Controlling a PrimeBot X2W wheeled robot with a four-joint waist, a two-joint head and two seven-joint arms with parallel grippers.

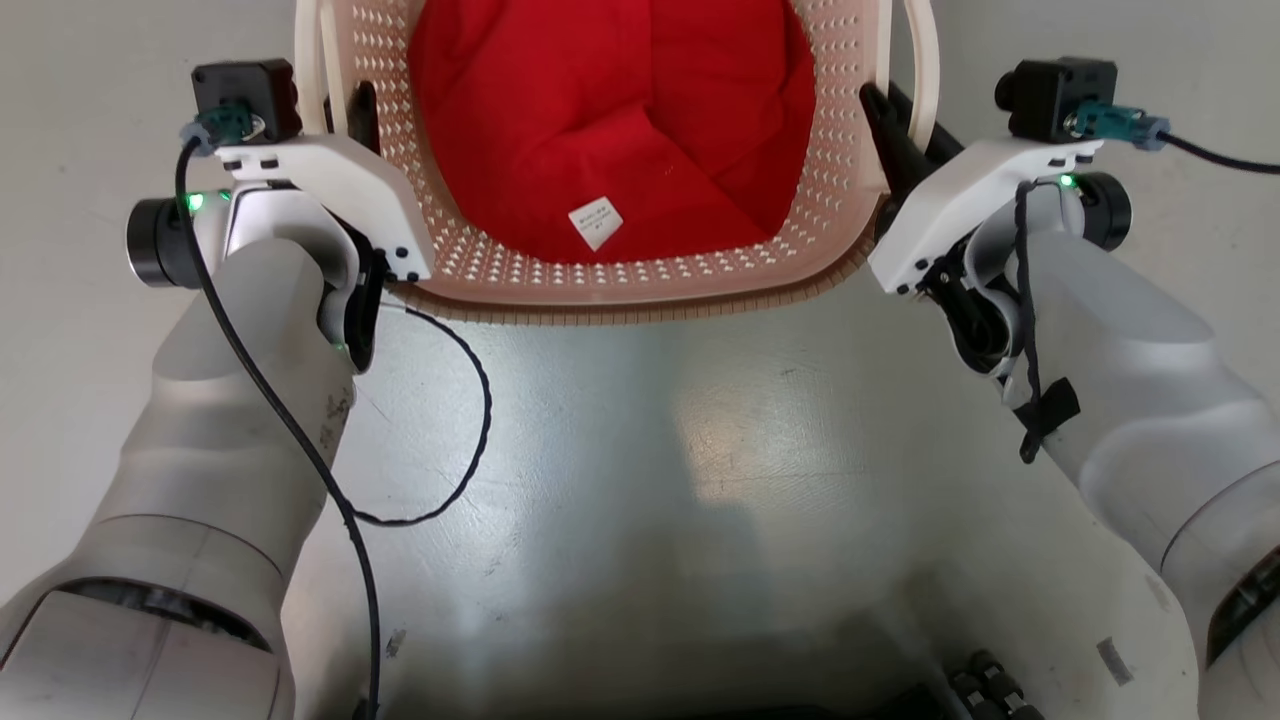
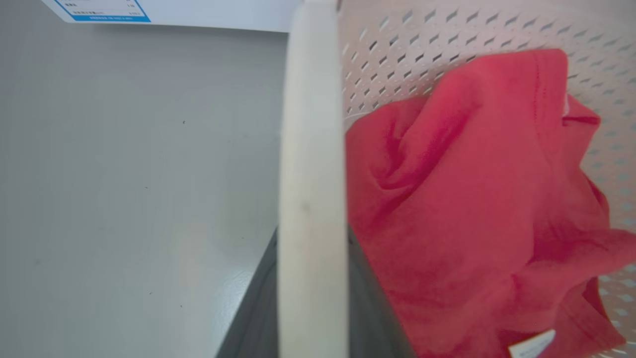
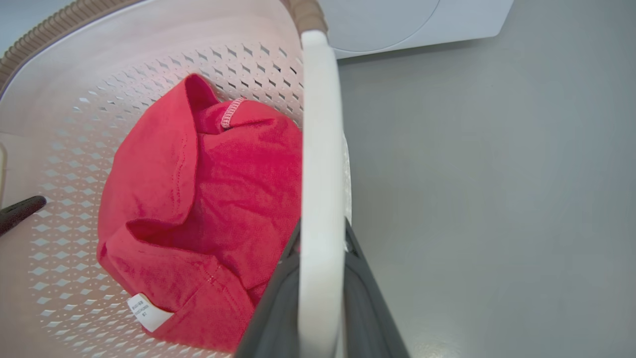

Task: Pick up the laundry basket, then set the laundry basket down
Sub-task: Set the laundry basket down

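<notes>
Grey, faintly glossy floor (image 1: 620, 450) spreads under everything, and the right wrist view catches the white front of a washing machine (image 3: 397, 25) standing beyond the work. Between the robot's two pale forearms, straight ahead in the head view, is the laundry basket (image 1: 620, 285), its perforated cream walls topped by a brown ribbed rim; whether its base touches the floor cannot be told. A crumpled red garment (image 1: 600, 120) lies in the bottom of it. The left loop handle (image 2: 310, 199) runs up the middle of the left wrist view with a dark finger on each side, so the left gripper (image 1: 340, 100) is clenched on it, one finger inside the basket wall. The right gripper (image 1: 900, 115) is likewise clamped around the right loop handle (image 3: 320, 174). A thin black cable (image 1: 450, 400) loops from the left wrist over the floor. A small white tag (image 1: 595, 222) shows on the garment.
</notes>
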